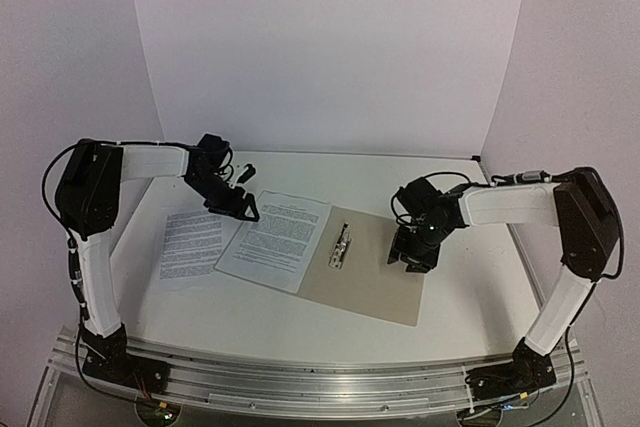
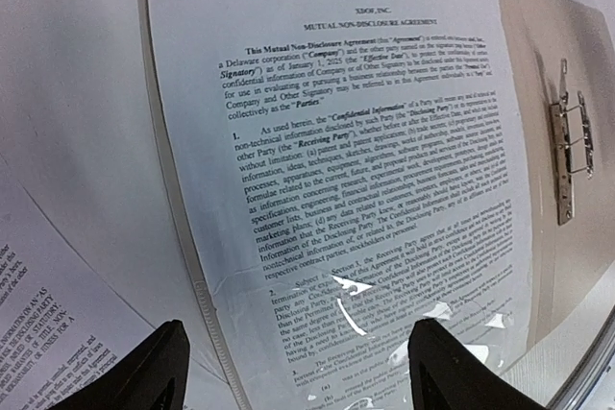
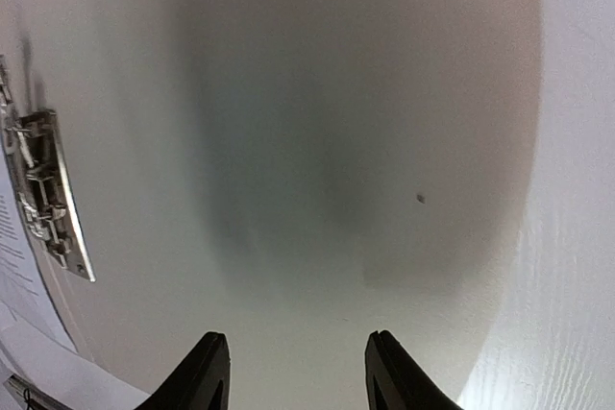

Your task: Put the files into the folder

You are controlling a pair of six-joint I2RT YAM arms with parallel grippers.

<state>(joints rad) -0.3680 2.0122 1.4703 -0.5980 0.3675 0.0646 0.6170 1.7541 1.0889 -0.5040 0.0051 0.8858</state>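
Two printed sheets lie flat on the white table (image 1: 470,287) in the top view. The left sheet (image 1: 192,244) rests on bare tabletop near the left arm. The middle sheet (image 1: 275,240) lies close beside it, on the left half of the tan folder (image 1: 380,282), which is opened flat, and ends just short of the metal clip (image 1: 343,245). The left gripper (image 1: 243,209) hangs over the middle sheet's far left corner, the right gripper (image 1: 412,259) over the folder's far right part. Bare table runs along the near edge and to the right of the folder.

The left wrist view shows the middle sheet (image 2: 365,170) as thin white paper, straight-edged and dense with black print, with bright glints on its lower part. Tan cardboard (image 2: 538,64) and the clip (image 2: 570,151) show past its right edge. A corner of the left sheet (image 2: 48,333) lies apart across a strip of table. The left gripper (image 2: 298,376) is spread wide, its black wedge fingers (image 2: 144,376) pinching nothing.

The right wrist view is filled by the folder (image 3: 317,141), smooth, matte and shadowed. Its curved edge meets faintly grained tabletop (image 3: 577,189) on the right. The shiny steel clip (image 3: 43,189) stands at the left, with a sliver of the middle sheet (image 3: 10,237) beyond it. The right gripper (image 3: 296,372) holds its fingers (image 3: 197,376) apart, with only cardboard showing between them.
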